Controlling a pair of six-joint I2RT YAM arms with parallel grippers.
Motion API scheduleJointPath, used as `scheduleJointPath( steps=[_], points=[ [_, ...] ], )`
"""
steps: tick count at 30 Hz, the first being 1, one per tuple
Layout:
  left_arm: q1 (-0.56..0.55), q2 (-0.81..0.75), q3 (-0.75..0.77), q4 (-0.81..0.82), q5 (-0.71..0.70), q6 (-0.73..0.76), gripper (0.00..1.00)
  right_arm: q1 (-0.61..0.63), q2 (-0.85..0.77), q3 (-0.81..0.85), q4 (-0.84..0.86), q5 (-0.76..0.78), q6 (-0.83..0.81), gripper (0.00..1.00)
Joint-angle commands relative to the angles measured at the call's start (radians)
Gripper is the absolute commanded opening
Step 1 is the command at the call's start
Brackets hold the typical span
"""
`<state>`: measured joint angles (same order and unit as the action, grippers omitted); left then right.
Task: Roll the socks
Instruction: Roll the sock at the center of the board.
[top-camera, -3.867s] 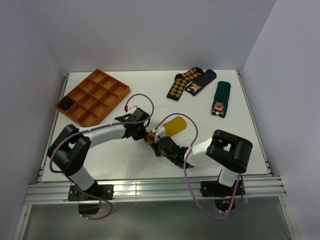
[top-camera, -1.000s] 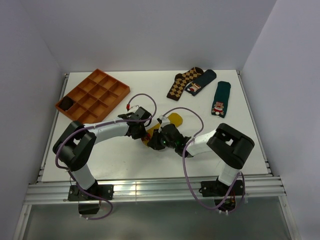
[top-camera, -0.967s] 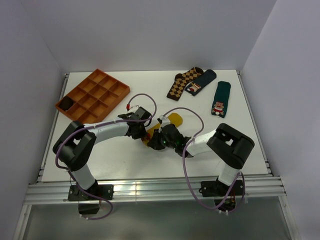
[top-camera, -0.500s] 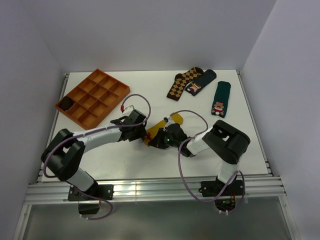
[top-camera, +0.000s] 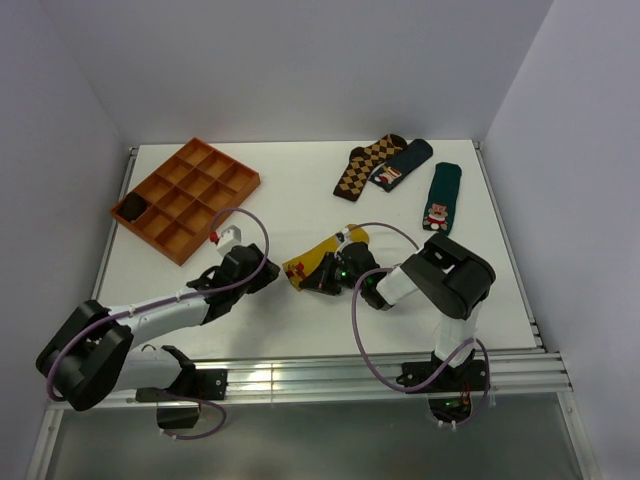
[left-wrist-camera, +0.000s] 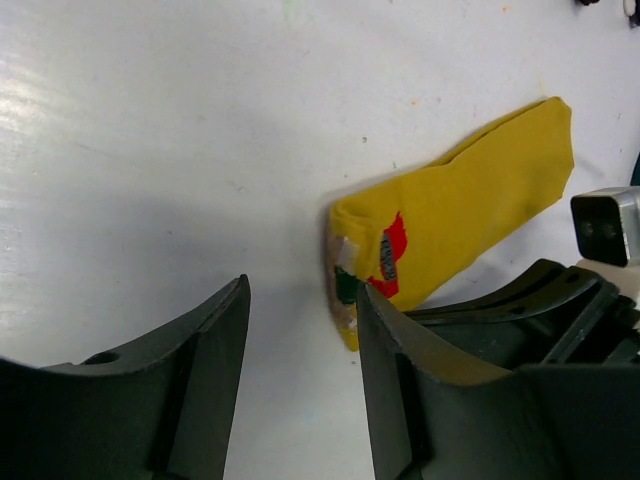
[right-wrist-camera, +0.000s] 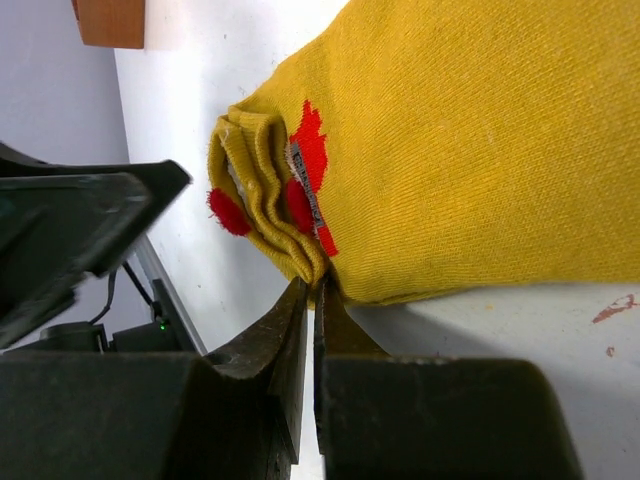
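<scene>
The mustard-yellow sock lies near the table's middle, its toe end with the red-and-white figure folded over into a small roll. My right gripper is shut on the edge of that folded end. My left gripper stands open just left of the sock, nothing between its fingers; its right finger is close to the folded toe. In the top view the left gripper sits a short gap left of the sock.
An orange compartment tray stands at the back left with a dark thing in one cell. A brown argyle sock and two dark green socks lie at the back right.
My left gripper has opened, let go of the sock and drawn back a little to the left. My right gripper has shut on the folded toe end.
</scene>
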<state>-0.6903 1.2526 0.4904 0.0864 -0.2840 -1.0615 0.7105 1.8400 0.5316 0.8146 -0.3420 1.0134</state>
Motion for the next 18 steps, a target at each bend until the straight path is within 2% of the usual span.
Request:
scheduleJointPath(
  steps=[1, 8, 18],
  points=[
    [0.02, -0.03, -0.062, 0.226, 0.045, -0.015, 0.51, -0.008, 0.033, 0.002, -0.069, -0.002, -0.004, 0.0],
    [0.06, 0.008, -0.127, 0.375, 0.127, 0.006, 0.47, -0.011, 0.039, 0.019, -0.098, -0.012, -0.01, 0.0],
    [0.067, 0.139, -0.133, 0.475, 0.18, 0.008, 0.43, -0.011, 0.045, 0.036, -0.123, -0.023, -0.012, 0.0]
  ],
)
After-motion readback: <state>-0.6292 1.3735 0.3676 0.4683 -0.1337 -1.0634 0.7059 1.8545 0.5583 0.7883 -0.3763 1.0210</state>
